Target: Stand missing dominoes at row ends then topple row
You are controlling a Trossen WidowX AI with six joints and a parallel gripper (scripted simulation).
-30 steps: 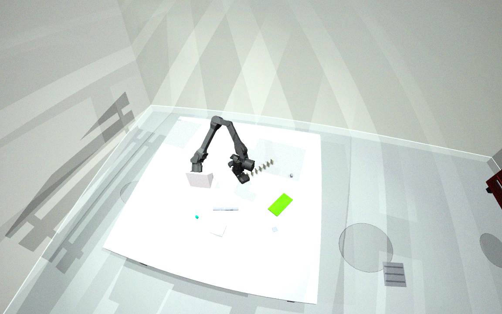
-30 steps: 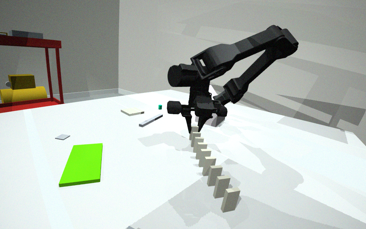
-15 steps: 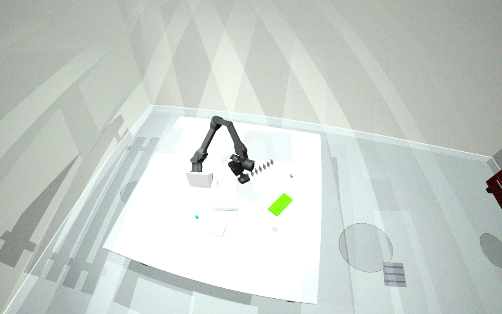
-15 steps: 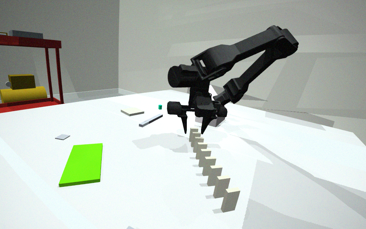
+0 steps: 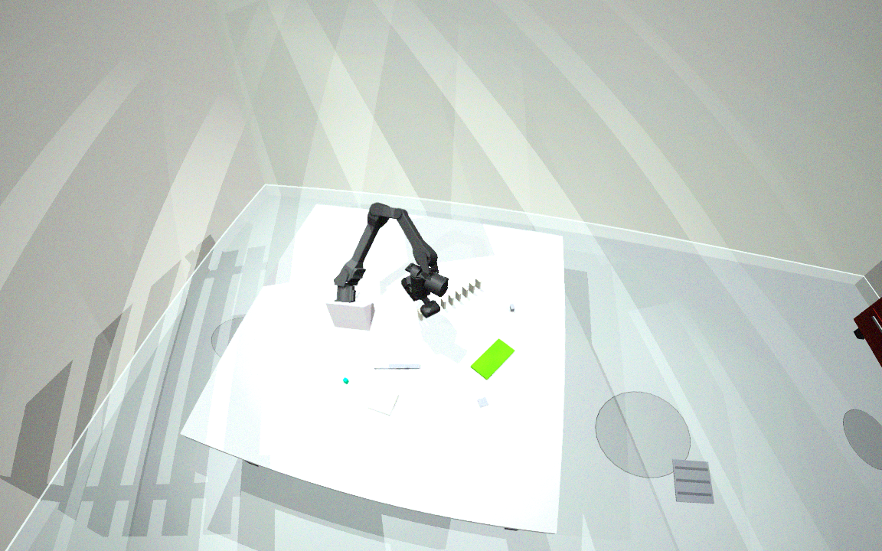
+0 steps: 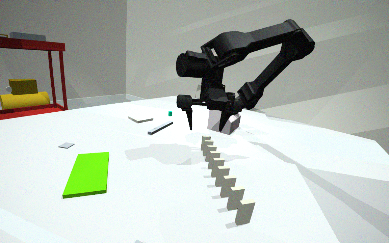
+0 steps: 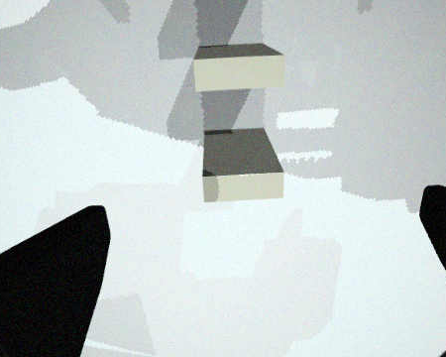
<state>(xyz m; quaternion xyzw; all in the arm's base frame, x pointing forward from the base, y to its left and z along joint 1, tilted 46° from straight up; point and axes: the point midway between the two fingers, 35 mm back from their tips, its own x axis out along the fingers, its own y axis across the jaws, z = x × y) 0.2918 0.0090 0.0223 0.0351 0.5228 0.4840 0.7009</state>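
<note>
Several cream dominoes stand upright in one evenly spaced diagonal row. The end domino nearest the arm's base (image 6: pixel 204 144) (image 7: pixel 243 151) stands upright, with its neighbour (image 7: pixel 239 73) beyond it in the wrist view. The domino at the other end (image 5: pixel 478 283) (image 6: pixel 244 214) also stands. My gripper (image 6: pixel 205 130) is wide open and empty, with its fingertips above and a little behind the base-side end domino, one to each side, not touching it. In the top view the gripper hides part of the row's base-side end. No loose domino is visible.
A green slab (image 5: pixel 492 359) (image 6: pixel 88 173) lies beside the row. A grey bar (image 5: pixel 397 366) (image 6: pixel 160 128), a pale slab (image 6: pixel 140 118), a teal piece (image 5: pixel 345 380) (image 6: pixel 170 113) and a small tile (image 5: pixel 482 402) (image 6: pixel 66 145) lie farther off. A pinkish block (image 5: pixel 351 317) stands by the arm's base.
</note>
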